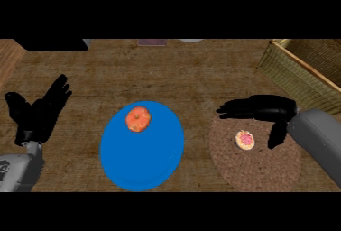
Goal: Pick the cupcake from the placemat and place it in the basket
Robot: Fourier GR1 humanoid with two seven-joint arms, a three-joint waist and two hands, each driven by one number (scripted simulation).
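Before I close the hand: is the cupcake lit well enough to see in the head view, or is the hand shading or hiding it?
Head view: the cupcake shows bright and unhidden on the brown placemat; the right hand sits just above it, thumb hanging beside it, not covering it. Lighting is dim and even, no glare; the black hand shows little detail. The blue plate looks stretched taller than wide.

place: home kitchen, looking lived-in | evid: wood counter [200, 76] showing grain | blue plate [143, 167] holding fruit [138, 119] | mat [256, 167] w/ cupcake [246, 140] sitting on it | wicker basket [300, 72] standing at far rt
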